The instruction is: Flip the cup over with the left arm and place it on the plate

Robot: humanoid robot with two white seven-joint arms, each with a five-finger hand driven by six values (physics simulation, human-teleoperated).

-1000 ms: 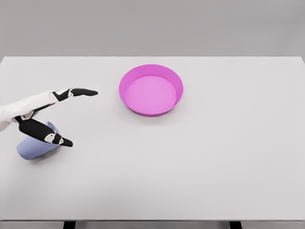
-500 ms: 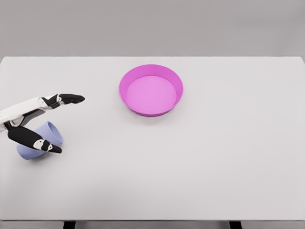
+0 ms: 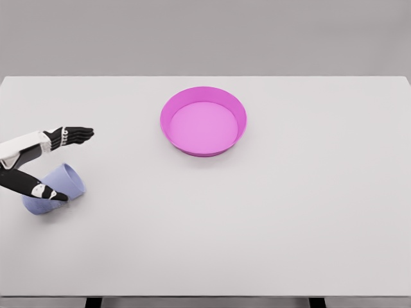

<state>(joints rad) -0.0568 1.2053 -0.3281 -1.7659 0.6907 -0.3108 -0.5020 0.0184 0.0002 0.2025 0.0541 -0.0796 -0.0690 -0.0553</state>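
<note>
One white table [image 3: 270,218] occupies most of the head view. Its top is a flat, matte, uniformly pale surface with no markings, seams or stains to be seen. The far edge runs straight across the upper part of the view, and the near edge runs straight across the bottom. Below the near edge, two short dark supports [image 3: 94,302] show at lower left and lower right; their form cannot be determined, since only their tops are visible. Behind the table stands a plain grey backdrop [image 3: 205,35], evenly lit, featureless, slightly darker toward the upper corners.
</note>
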